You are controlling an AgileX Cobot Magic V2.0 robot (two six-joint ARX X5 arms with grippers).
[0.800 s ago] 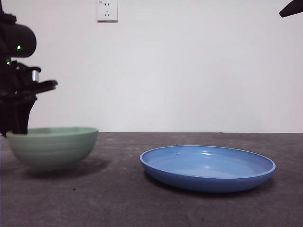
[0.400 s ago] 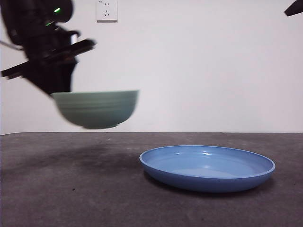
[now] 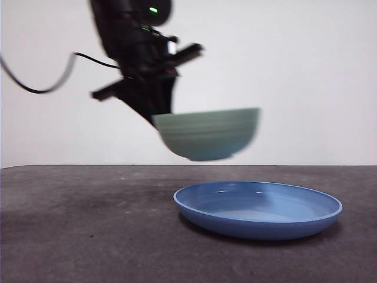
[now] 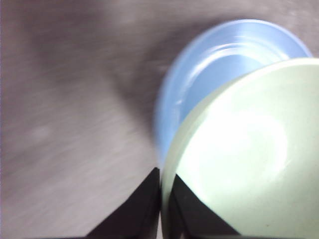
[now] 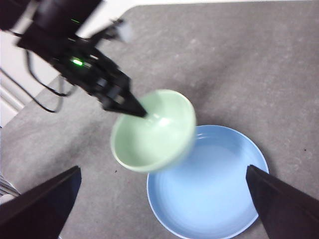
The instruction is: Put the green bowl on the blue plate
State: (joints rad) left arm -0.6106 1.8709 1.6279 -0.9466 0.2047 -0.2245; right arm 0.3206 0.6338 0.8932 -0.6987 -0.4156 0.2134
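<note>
My left gripper (image 3: 158, 121) is shut on the rim of the green bowl (image 3: 207, 134) and holds it in the air, above the left edge of the blue plate (image 3: 258, 210). In the left wrist view the gripper (image 4: 160, 191) pinches the bowl's (image 4: 244, 164) rim, with the plate (image 4: 219, 59) below it. The right wrist view shows the bowl (image 5: 154, 132) overlapping the plate's (image 5: 209, 191) far left edge, held by the left gripper (image 5: 139, 111). My right gripper (image 5: 164, 199) is open, high above the plate.
The dark grey table (image 3: 88, 236) runs to a white wall behind. A black cable (image 3: 35, 82) hangs from the left arm.
My left gripper has lifted the green bowl off the table at the left and carried it up and rightward to above the plate's left edge. The plate has not moved.
</note>
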